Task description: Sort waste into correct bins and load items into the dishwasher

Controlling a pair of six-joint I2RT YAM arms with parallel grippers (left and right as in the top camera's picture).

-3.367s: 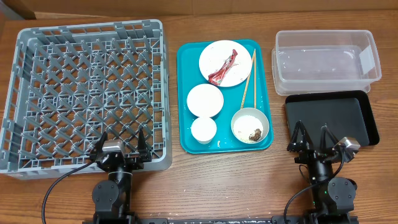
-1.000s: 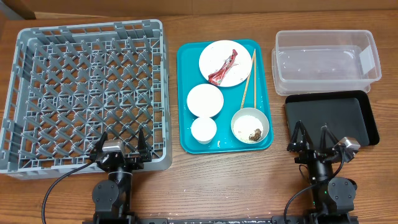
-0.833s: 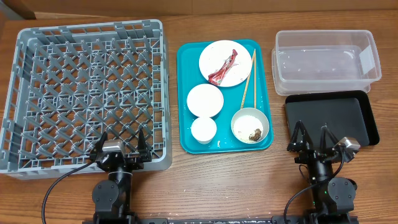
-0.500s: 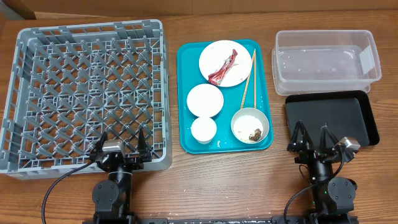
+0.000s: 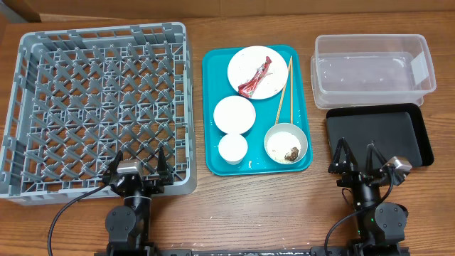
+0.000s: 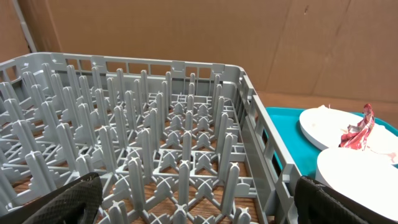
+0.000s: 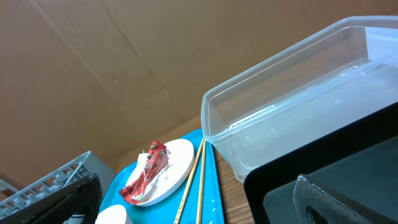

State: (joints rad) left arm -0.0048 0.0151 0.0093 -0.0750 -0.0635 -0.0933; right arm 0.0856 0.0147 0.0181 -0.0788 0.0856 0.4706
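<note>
Lying crumpled across the large plate (image 5: 245, 60): the wrapper (image 5: 254, 75), red with silver showing, long and twisted. One only. The plate sits at the far end of the teal tray (image 5: 210, 85).

Brown food lump (image 5: 291, 153), one, inside the bowl (image 5: 277, 139) at the tray's near right corner.

Dishes counted: four. Large plate, small plate (image 5: 234, 114) mid-tray, small cup (image 5: 232, 147) nearer, bowl. All round, white to pale pink.

Chopsticks (image 5: 284, 92), two, thin wood, side by side along the tray's right side, running from beside the large plate toward the bowl.

Bins, two, right of the teal tray: clear tub (image 5: 373, 71) farther back, black tray (image 5: 380, 135) just in front of it.

Dish rack (image 5: 99, 30), one, grey, left of the teal tray, pegs upright on a lattice floor.

Tools, two. Left tool (image 5: 140, 153) spread wide, gripping nothing, at the rack's near edge. Right tool (image 5: 355, 144) spread wide, gripping nothing, at the black tray's near left corner.

Everything rests on a wooden surface (image 5: 284, 206).
</note>
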